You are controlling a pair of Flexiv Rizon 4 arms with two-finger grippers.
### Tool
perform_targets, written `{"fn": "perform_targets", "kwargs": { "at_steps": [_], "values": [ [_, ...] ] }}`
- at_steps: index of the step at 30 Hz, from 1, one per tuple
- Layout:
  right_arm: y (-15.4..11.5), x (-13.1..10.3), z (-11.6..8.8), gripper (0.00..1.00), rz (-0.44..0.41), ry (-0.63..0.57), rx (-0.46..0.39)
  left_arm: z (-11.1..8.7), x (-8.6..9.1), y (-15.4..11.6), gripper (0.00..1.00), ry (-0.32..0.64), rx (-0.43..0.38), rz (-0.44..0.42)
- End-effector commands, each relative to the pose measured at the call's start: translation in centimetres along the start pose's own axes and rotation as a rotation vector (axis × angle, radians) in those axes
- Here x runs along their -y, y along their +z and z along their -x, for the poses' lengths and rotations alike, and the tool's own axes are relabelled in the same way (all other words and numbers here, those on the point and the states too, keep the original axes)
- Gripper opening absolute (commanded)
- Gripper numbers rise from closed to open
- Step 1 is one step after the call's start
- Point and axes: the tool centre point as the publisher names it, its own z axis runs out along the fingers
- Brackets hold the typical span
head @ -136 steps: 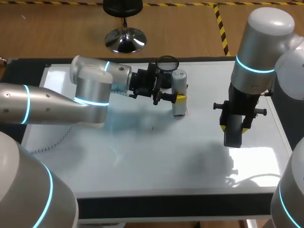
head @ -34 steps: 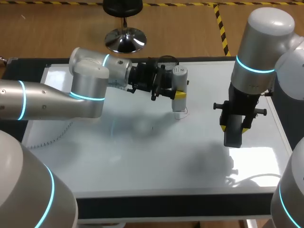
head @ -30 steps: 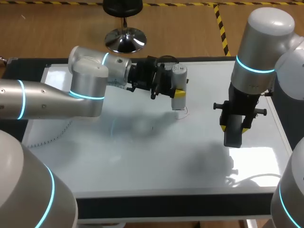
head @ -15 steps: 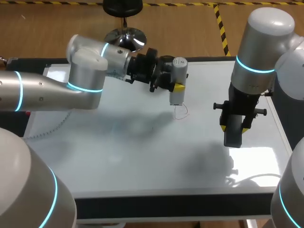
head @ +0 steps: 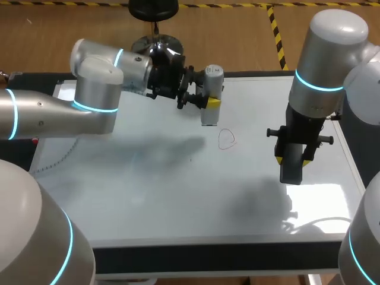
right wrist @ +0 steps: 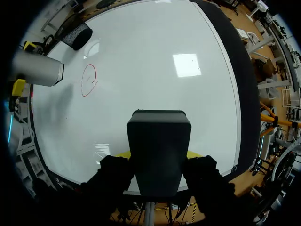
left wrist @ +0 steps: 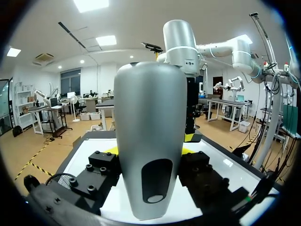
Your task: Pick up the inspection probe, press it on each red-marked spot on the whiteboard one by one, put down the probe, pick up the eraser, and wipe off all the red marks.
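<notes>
My left gripper (head: 208,103) is shut on the grey inspection probe (head: 210,95), holding it upright in the air above the whiteboard (head: 178,208), just left of and behind a red loop mark (head: 226,139). In the left wrist view the probe (left wrist: 150,108) stands between the fingers. My right gripper (head: 292,160) hangs over the board's right side, shut on the black eraser (head: 291,173). The right wrist view shows the eraser (right wrist: 159,132) in the jaws, with the red mark (right wrist: 88,80) and the probe (right wrist: 37,68) ahead of it.
A black round holder (right wrist: 76,35) stands near the board's far edge, beyond the red mark. A thin cable (head: 53,161) lies along the board's left side. A tiny dark speck (head: 190,159) sits mid-board.
My left arm has lifted the probe off the red mark and drawn it back to the left, uncovering the mark. The right arm has kept still with the eraser.
</notes>
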Motion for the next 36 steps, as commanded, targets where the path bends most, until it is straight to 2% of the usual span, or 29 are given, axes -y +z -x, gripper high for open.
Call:
{"fn": "perform_targets", "kwargs": {
  "at_steps": [1, 17, 29, 36],
  "values": [
    [-0.1, 0.0, 0.1, 0.00, 0.000, -0.002, -0.002, -0.2, 0.4, -1.7, 0.00, 0.001, 0.008, 0.002],
    [-0.1, 0.0, 0.1, 0.00, 0.000, -0.002, -0.002, 2.2, 0.4, -6.5, 0.00, -0.027, 0.079, -0.041],
    [-0.1, 0.0, 0.1, 0.00, 0.000, -0.002, -0.002, 2.4, -0.4, -9.7, 0.00, -0.022, 0.061, -0.063],
    [-0.1, 0.0, 0.1, 0.00, 0.000, -0.002, -0.002, 3.1, -1.1, -12.0, 0.00, -0.024, 0.081, -0.071]
  ]
}}
